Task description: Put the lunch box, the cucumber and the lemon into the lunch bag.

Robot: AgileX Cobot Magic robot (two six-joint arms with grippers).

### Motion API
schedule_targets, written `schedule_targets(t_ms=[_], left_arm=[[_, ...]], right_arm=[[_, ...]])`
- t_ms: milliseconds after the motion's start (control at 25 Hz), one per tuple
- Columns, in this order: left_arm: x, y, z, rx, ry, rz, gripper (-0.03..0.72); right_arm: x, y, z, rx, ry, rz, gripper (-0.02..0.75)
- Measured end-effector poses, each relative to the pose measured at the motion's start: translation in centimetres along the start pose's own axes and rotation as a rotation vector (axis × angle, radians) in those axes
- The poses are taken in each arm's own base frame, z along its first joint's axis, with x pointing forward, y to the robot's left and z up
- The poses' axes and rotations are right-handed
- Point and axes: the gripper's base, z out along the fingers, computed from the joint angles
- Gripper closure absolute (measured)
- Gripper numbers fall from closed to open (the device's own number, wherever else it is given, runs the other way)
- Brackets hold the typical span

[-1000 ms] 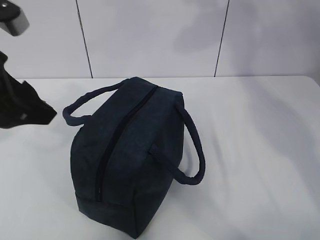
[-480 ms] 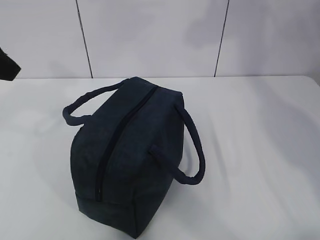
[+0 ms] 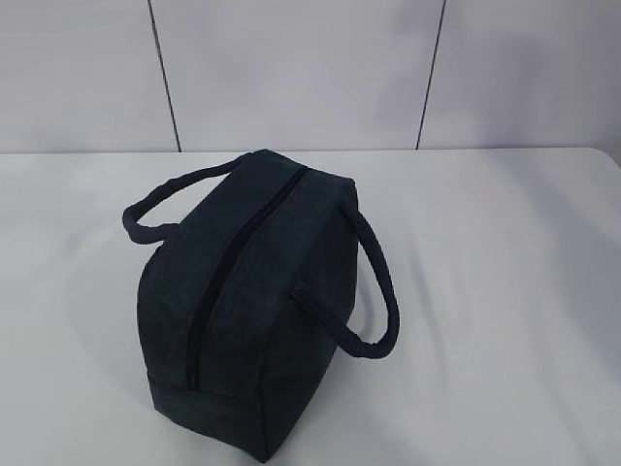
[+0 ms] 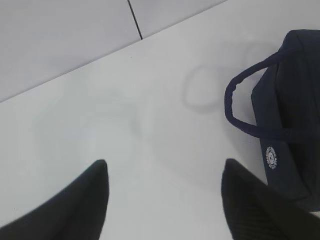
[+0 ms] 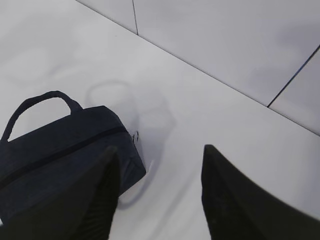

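The dark navy lunch bag (image 3: 247, 301) stands in the middle of the white table with its top zipper (image 3: 228, 267) closed and its two strap handles hanging to the sides. It also shows at the right edge of the left wrist view, lunch bag (image 4: 290, 115), and at the lower left of the right wrist view, lunch bag (image 5: 55, 165). My left gripper (image 4: 163, 167) is open over bare table, left of the bag. My right gripper (image 5: 159, 150) is open above the table beside the bag's end. Neither gripper appears in the exterior view. The lunch box, cucumber and lemon are out of view.
A grey panelled wall (image 3: 310, 68) runs along the back of the table (image 3: 505, 291). White tabletop lies on both sides of the bag.
The left arm, seen at the left edge of the exterior view a second ago, has withdrawn out of that view. The bag has not moved.
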Motion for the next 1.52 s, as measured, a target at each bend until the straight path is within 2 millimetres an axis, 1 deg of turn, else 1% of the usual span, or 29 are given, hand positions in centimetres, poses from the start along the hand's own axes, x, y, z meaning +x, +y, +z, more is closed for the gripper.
schedule_targets(t_ms=[120,280,400,520,680,840,920,1160,1400,1520], left_arm=[[2.1,-0.4,-0.8,-0.002,-0.002,-0.02,0.183],[5.2,-0.9,-2.2,-0.004,-0.02,-0.059,0.183],[7.4,-1.3,-2.9,-0.007,-0.033,-0.083,0.183],[9.3,-1.6,-3.7,-0.017,-0.042,-0.1,0.183],[11.9,-1.9,-4.8,-0.04,-0.058,-0.132,0.185],[14.0,-2.3,-5.8,-0.044,-0.092,-0.172,0.185],[15.0,-2.5,-6.3,-0.046,-0.117,-0.177,0.193],[17.5,-3.3,-6.8,-0.009,-0.172,-0.203,0.209],[19.2,-3.7,-7.6,-0.007,-0.234,-0.204,0.21],[19.8,-3.8,-7.2,0.0,-0.215,-0.206,0.221]], right_arm=[[0.7,0.6,-1.9,0.028,-0.011,-0.017,0.355],[2.0,1.4,-3.9,0.062,-0.011,-0.027,0.355],[3.7,2.5,-5.6,0.074,-0.027,-0.026,0.355],[5.7,3.4,-7.2,0.12,-0.097,-0.028,0.355],[10.2,4.3,-7.5,0.163,-0.051,-0.033,0.355],[14.6,5.2,-6.7,0.161,0.014,-0.02,0.355],[16.8,5.8,-6.6,0.159,0.034,-0.011,0.355],[22.8,8.0,-8.3,0.192,-0.045,0.05,0.355],[28.3,9.3,-8.2,0.227,-0.072,0.079,0.355],[30.5,10.0,-8.5,0.246,-0.126,0.111,0.355]])
